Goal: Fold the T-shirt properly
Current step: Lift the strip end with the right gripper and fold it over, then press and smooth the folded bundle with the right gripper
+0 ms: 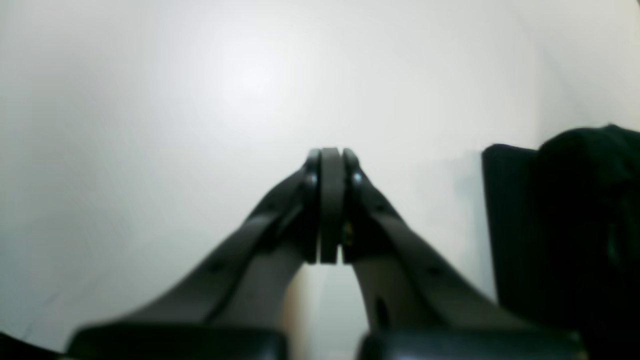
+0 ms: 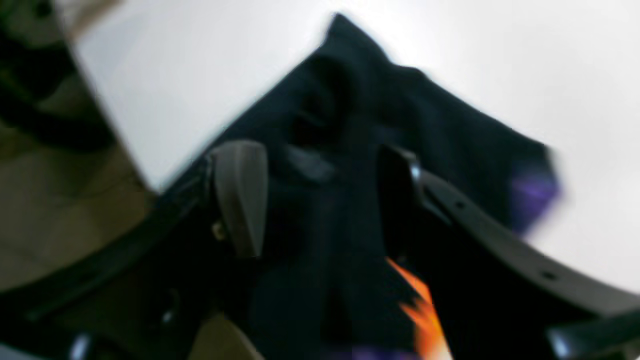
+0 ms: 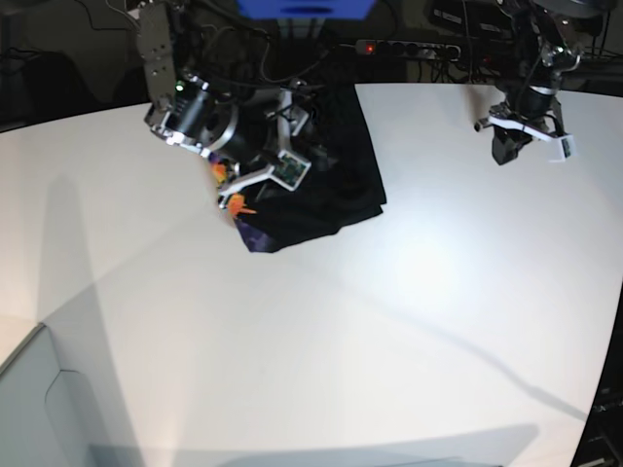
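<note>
The T-shirt lies bunched at the far middle of the white table, black, with orange print and a purple patch at its near-left edge. My right gripper hovers over it. In the right wrist view its fingers stand wide apart, open, with the black T-shirt beneath and between them; the picture is blurred. My left gripper hangs at the far right, well clear of the cloth. In the left wrist view the left gripper is shut on nothing, with the T-shirt at the right edge.
The white table stretches toward the front. A power strip with a red light and cables lie behind the far edge. In the right wrist view the table's edge runs close on the left, floor beyond it.
</note>
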Available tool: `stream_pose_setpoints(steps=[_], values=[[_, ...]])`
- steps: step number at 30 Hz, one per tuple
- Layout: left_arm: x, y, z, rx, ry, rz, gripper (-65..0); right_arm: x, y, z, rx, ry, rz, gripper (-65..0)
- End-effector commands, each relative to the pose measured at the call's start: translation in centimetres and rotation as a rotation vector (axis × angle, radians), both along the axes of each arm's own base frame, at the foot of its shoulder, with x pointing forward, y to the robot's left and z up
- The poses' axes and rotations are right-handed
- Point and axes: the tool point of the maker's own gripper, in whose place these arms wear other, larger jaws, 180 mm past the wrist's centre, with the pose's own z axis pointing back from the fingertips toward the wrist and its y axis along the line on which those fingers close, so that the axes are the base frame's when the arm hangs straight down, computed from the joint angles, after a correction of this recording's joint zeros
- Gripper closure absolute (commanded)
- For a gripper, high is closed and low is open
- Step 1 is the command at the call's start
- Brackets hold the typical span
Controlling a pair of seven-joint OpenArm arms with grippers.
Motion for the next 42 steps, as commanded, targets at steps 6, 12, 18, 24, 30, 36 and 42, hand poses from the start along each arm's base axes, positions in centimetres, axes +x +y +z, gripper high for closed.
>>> stream_pose_setpoints(steps=[6,12,18,24,30,36,42], values=[[0.4,0.3,0.9,0.011,-0.034,-0.006,0.0,1.7,-3.6,0.6,-0.002,-0.031,-0.119,-28.6],[0.3,0.3,0.9,0.01,-0.035,0.0,0.0,-0.2,-2.7,-1.1,0.003,0.043,-0.093,-10.8],[0.3,0.3,0.9,0.01,-0.035,0.0,0.0,-3.4,1.9,-4.1,0.029,0.165,0.055,-8.9],[-0.2,0.4,0.7,0.013,-0.02,-0.003,0.0,-6.1,6.1,-6.1,0.109,0.24,0.175,-8.9],[-0.4,0.6,0.7,0.018,-0.015,-0.002,0.0,-7.8,7.8,-5.7,0.125,0.237,0.257,-9.2],[-0.7,2.0,1.2,0.038,-0.025,0.038,0.0,-6.4,7.4,-1.6,0.151,0.095,0.269,-9.2],[-1.6,2.1,1.0,0.048,-0.001,0.033,0.0,-3.1,6.2,0.1,0.138,0.003,0.229,-9.2]])
